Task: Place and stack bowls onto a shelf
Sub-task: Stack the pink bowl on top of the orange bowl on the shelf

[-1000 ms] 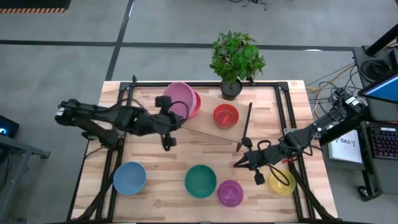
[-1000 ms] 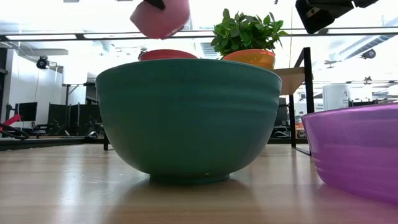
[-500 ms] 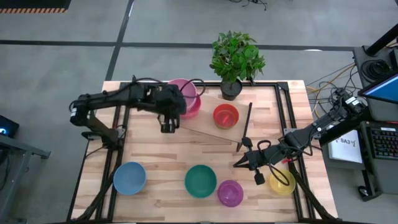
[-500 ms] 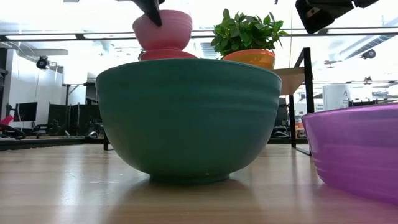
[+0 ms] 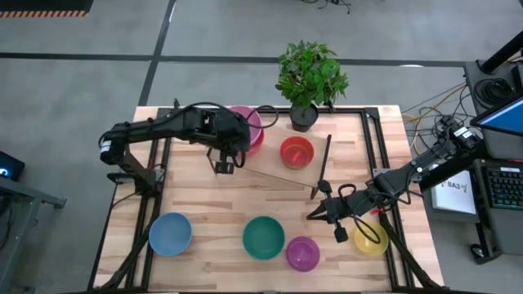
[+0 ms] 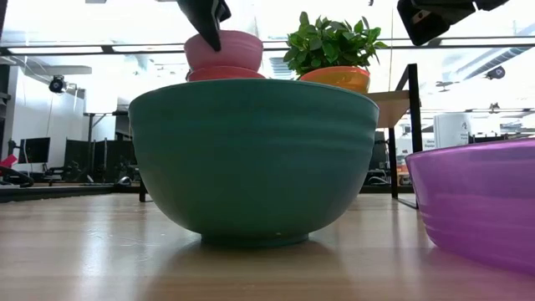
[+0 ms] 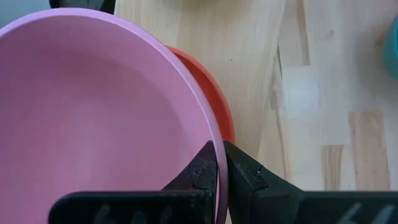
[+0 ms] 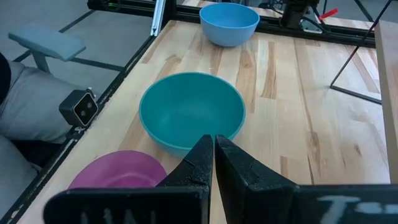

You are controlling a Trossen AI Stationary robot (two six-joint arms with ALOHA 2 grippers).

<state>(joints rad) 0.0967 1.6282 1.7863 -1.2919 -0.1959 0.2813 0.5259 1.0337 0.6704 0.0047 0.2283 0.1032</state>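
The pink bowl (image 5: 243, 124) sits nested in the red-orange bowl (image 7: 216, 102) at the left end of the shelf (image 5: 278, 173). My left gripper (image 5: 230, 149) is shut on the pink bowl's rim. An orange bowl (image 5: 297, 152) stands on the shelf to the right. The blue bowl (image 5: 170, 233), teal bowl (image 5: 263, 237), purple bowl (image 5: 302, 253) and yellow bowl (image 5: 370, 238) rest on the tabletop. My right gripper (image 5: 315, 214) waits shut above the table, right of the teal bowl. No lime green bowl shows. My left gripper pinches the pink bowl's rim (image 7: 213, 140) on its near side, one finger inside (image 7: 200, 171) and one outside. The fingers come from above, pointing down (image 6: 209, 25). The bowl is upright, its base inside the red-orange bowl (image 6: 224, 73).
A potted plant (image 5: 310, 77) stands at the far edge behind the shelf. Black frame rails (image 5: 384, 155) run along the table's sides. A black shelf leg (image 5: 324, 159) stands at the shelf's right end. Bare wood lies between the shelf and the near row of bowls.
My left gripper has carried the pink bowl toward the far edge and down. The bowl, tilted and lifted clear a second ago, has levelled out and now sits in the red-orange bowl. The gripper has stayed shut on the rim.
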